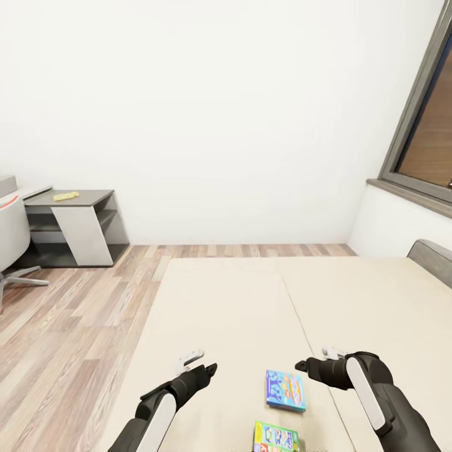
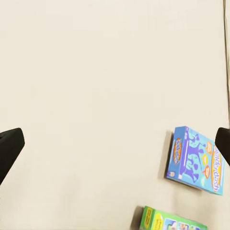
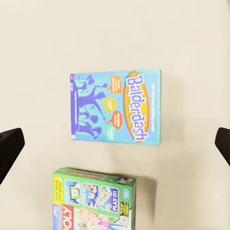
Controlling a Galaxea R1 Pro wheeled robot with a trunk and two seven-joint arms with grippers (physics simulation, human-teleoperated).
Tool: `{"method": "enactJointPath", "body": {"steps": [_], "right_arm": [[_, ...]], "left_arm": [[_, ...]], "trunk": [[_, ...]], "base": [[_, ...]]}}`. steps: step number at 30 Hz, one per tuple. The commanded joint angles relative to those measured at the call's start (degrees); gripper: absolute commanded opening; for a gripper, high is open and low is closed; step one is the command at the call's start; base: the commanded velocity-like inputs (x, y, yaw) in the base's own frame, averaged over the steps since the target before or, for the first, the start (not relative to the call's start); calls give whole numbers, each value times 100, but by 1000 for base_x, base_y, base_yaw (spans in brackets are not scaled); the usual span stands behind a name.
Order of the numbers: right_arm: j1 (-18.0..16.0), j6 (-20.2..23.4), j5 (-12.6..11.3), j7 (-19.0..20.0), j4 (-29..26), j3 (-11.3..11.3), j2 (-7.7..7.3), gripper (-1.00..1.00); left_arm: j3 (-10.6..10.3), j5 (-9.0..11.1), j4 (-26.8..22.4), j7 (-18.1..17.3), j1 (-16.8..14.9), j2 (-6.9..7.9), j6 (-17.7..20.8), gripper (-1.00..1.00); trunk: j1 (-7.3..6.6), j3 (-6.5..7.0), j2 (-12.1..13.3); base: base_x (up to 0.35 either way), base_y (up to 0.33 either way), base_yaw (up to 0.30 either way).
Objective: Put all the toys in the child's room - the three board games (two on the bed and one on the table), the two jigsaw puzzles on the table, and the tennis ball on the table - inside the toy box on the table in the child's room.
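From the head camera, my two arms hang over the near end of the bed, a wide beige mattress. Closest to me, at the very bottom of the view between the arms, lies a green board game flat on the mattress; the right wrist camera shows its green lid with small picture panels. Just beyond it, apart from it, lies the blue Balderdash box, also flat, its title clear from the right wrist and its edge seen from the left wrist.

My left gripper hovers to the left of the two boxes and my right gripper to their right, neither touching anything. In both wrist cameras the dark fingertips sit at the far edges of the picture, so both sets of jaws stand wide apart and hold nothing.

Farther off, wooden floor runs to a low dark grey cabinet with something yellow on top, against the white wall. A window frame stands at far right.
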Motion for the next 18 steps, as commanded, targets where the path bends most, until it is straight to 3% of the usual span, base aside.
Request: {"method": "enactJointPath", "body": {"steps": [1,18], "right_arm": [[-4,25,-7,1,0,-5,-3,100],[-10,25,-8,-2,128,-5,-7,100]], "left_arm": [[-6,61,-9,53,-4,1,17,100],[-2,54,-8,54,-7,0,26,100]], "trunk": [[0,-15,-3],[0,-174,-3]], "base": [[0,0,0],[0,0,0]]}}
